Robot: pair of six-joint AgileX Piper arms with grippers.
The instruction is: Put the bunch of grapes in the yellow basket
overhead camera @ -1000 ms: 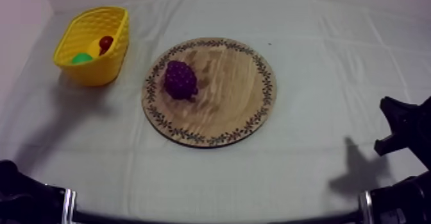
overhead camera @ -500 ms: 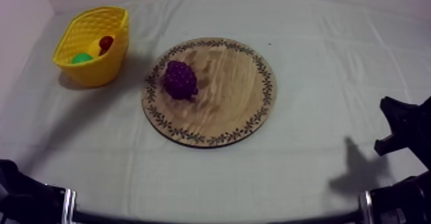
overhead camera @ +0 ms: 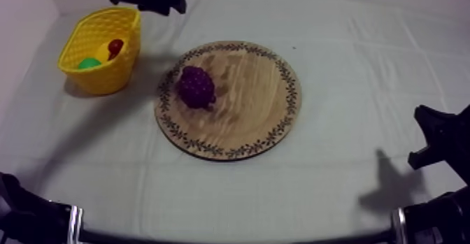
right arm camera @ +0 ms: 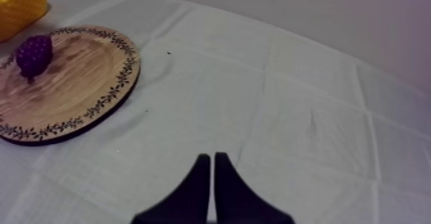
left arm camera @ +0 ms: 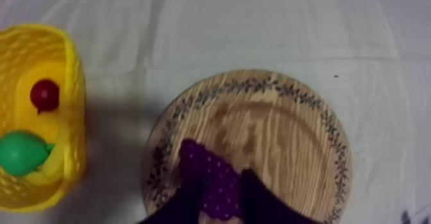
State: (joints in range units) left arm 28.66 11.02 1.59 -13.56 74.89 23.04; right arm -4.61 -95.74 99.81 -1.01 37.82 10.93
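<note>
Left end effector (left arm camera: 220, 178) hangs with fingers (left arm camera: 260, 204) apart, grapes (overhead camera: 196, 87) beyond them; yellow basket (overhead camera: 105, 75) holds a small red fruit (overhead camera: 115, 47).

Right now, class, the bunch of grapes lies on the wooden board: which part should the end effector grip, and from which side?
Grip the bunch of grapes across its rounded middle, coming straight down from above. It lies as a lumpy mound on the wooden board, with bare wood all round it. The open left end effector looks best placed.
</note>
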